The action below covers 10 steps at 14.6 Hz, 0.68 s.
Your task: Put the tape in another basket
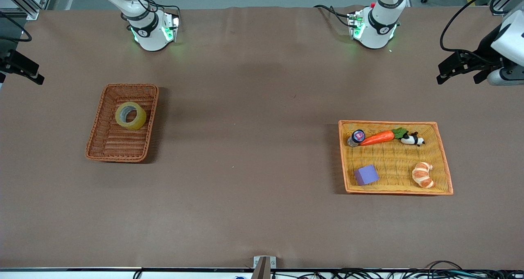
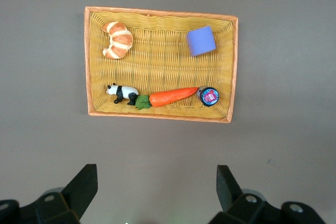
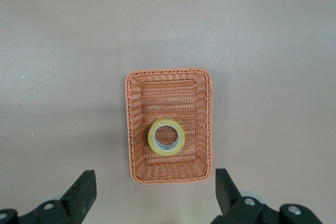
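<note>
The tape (image 1: 141,119), a yellowish ring, lies in the reddish-brown wicker basket (image 1: 122,144) at the right arm's end of the table, in the part of the basket nearer the robots. The right wrist view shows the tape (image 3: 152,139) in the basket (image 3: 168,95) from above. My right gripper (image 1: 20,77) (image 3: 156,184) is open and empty, high over the table's right-arm end, apart from the basket. My left gripper (image 1: 457,79) (image 2: 156,182) is open and empty, high over the left arm's end.
A wider orange-yellow basket (image 1: 393,160) (image 2: 157,61) at the left arm's end holds a carrot (image 1: 377,137), a panda figure (image 1: 412,139), a croissant (image 1: 423,175), a purple cube (image 1: 366,175) and a small round tin (image 1: 357,136). Brown table lies between the baskets.
</note>
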Motion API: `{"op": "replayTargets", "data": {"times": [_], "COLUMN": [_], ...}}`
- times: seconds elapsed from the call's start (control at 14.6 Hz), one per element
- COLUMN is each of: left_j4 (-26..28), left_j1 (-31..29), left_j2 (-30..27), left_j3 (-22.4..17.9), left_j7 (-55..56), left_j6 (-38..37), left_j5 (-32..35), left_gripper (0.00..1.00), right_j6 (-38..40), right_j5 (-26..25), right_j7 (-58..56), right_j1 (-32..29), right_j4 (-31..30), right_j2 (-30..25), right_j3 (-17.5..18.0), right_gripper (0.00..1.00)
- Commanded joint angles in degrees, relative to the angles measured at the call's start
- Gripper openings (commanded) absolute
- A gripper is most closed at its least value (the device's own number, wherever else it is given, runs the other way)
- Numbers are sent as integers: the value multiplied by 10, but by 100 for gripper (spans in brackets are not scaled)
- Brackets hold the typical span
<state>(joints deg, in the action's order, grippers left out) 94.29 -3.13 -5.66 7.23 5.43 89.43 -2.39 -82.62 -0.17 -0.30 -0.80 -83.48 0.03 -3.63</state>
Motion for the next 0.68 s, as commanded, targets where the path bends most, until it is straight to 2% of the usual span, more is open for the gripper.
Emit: {"op": "replayTargets", "data": {"times": [0.0, 0.34, 0.62], "left_j4": [5, -27, -27], "left_j1": [-3, 1, 1], "left_j2": [-11, 11, 12], "left_j3": [7, 23, 24], "left_j7": [-6, -4, -6], "left_j6": [1, 0, -1], "left_j5": [-4, 35, 41], "left_gripper": [100, 100, 100], "right_j6": [18, 18, 15], "right_j5": [27, 33, 33], "right_j7": [-1, -3, -5], "right_j1": [-28, -23, -23], "right_j4": [23, 22, 21], "right_j2": [18, 17, 17], "right_j3": [11, 10, 10], "right_gripper": [100, 100, 100]}}
